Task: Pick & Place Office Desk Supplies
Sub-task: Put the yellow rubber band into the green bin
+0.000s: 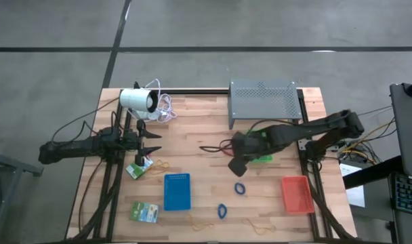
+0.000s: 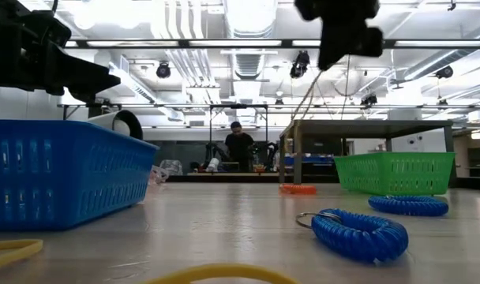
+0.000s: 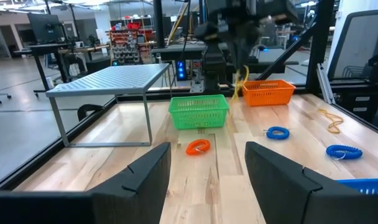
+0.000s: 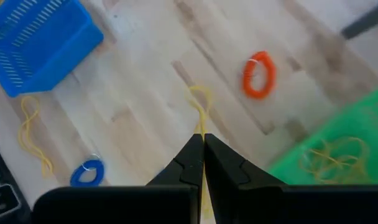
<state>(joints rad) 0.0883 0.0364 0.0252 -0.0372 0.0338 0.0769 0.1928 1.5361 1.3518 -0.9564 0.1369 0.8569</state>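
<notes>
- At the left of the high view your left gripper [image 1: 150, 142] waits with its fingers spread and nothing between them; a green-and-white packet [image 1: 139, 167] lies just below it. The packet looks flat and slick, so take it across its short edges rather than pressing down on its face.
- A second packet [image 1: 144, 213] sits at the lower left, near the blue tray [image 1: 177, 192]. Expect it to slide on the wood if you nudge it.
- Loose yellow rubber bands [image 1: 200, 225] lie along the bottom edge. They are thin, limp and almost weightless, so pinch a single strand low against the table.
- Two blue coiled loops [image 1: 240, 188] lie right of the blue tray at lower centre. They look springy and may stretch, so grip across the coil's body.
- At centre your right gripper [image 4: 203, 154] is pinched closed on a yellow rubber band [image 4: 201, 106], which dangles below the fingertips in the right wrist view. It hangs over bare table, with the green tray [image 4: 338, 155] at the frame's lower right already holding other bands. It may cling to the pads on release.
- The red loop [image 4: 258, 74] lies on the table at upper right of that view.
- The red tray [image 1: 297, 194] stands at the lower right of the high view.
</notes>
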